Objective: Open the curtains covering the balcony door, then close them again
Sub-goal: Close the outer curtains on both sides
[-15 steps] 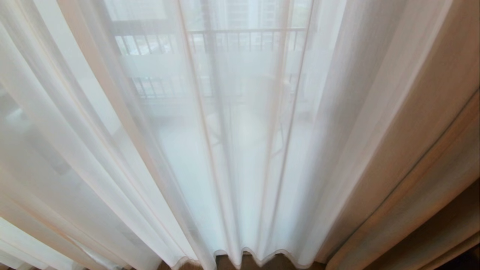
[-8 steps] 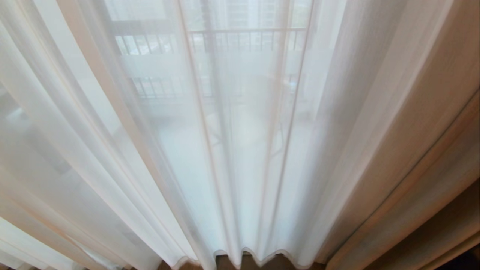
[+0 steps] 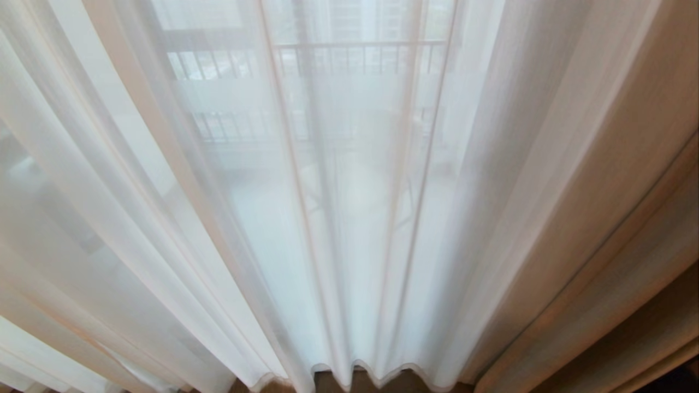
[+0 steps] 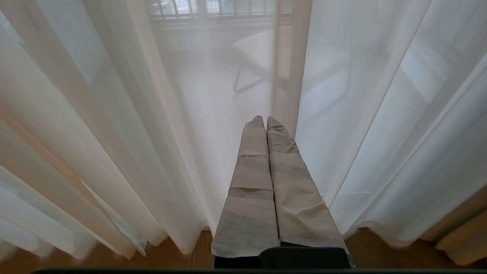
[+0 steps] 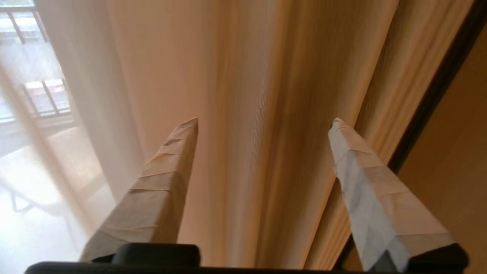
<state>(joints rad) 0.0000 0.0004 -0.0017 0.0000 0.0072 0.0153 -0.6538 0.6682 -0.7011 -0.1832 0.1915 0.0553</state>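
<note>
- across the last second the head view has not shifted at all: the curtains (image 3: 338, 218) hang the same, sheer layer drawn fully across, thick beige layer (image 3: 600, 229) bunched on my right.
- neither arm shows in the head view, so any change comes from the wrist views only.
- i read this as the very start: nothing is opened yet, and the reach for the fabric looks to be just beginning.
- the balcony door (image 3: 229, 98) is only a faint frame and frosted band behind the sheer, with the railing (image 3: 355, 57) showing dimly beyond it.
- right gripper (image 5: 264, 121): its 2 padded fingers (image 5: 167, 182) stand wide apart, aimed at the thick beige folds, holding nothing; i cannot tell whether the tips touch the cloth.
- left gripper (image 4: 265, 118): fingers pressed together, empty, pointing at the sheer near the floor (image 4: 182, 258), parked.
- my guess is the right claw needs to straddle a fold of the thick layer before it pinches.
</note>
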